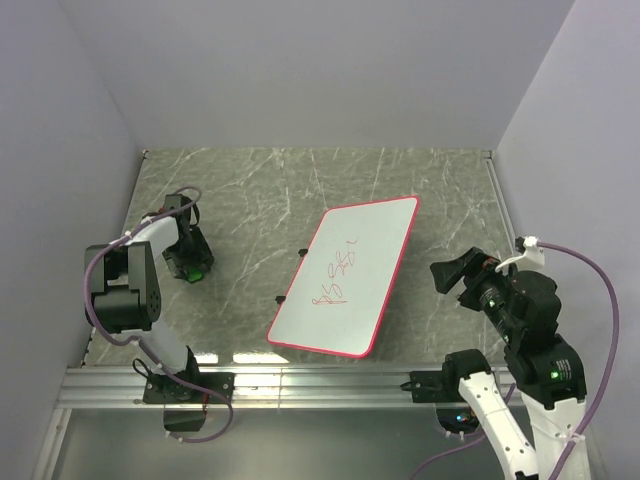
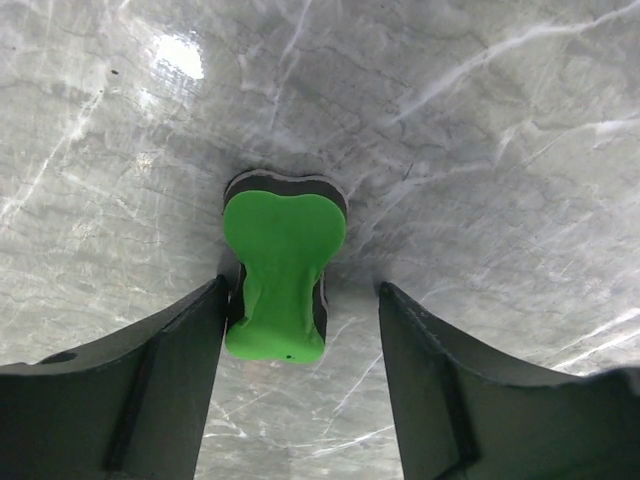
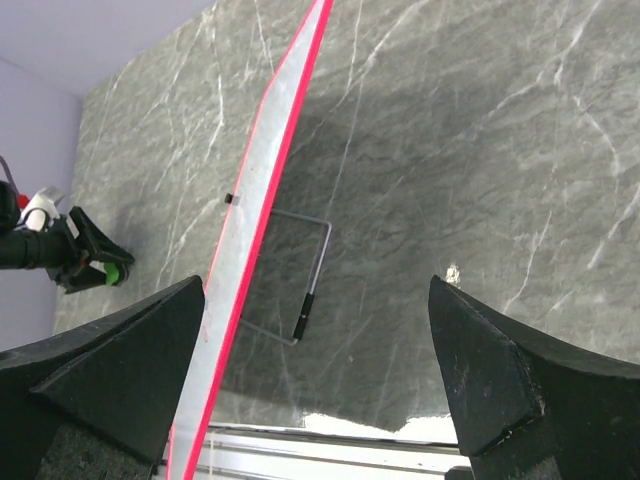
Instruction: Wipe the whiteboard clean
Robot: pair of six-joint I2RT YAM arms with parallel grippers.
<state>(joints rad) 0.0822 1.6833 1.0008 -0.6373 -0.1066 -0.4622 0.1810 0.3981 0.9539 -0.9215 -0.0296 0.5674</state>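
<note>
The whiteboard (image 1: 345,275), white with a red-pink rim, stands tilted on the table's middle and bears red scribbles (image 1: 335,278). In the right wrist view I see the whiteboard (image 3: 255,180) edge-on. The green bow-tie eraser (image 2: 283,275) lies on the table at the left, also in the top view (image 1: 197,268). My left gripper (image 2: 302,292) is open around the eraser's near half; the left finger touches its side and the right finger stands apart. It also shows in the top view (image 1: 190,260). My right gripper (image 1: 450,275) is open and empty right of the board, jaws wide (image 3: 315,290).
A thin wire stand (image 3: 310,270) props the board from behind. The grey marble table (image 1: 260,190) is walled by pale panels at the left, back and right. A metal rail (image 1: 300,385) runs along the near edge, by the arm bases.
</note>
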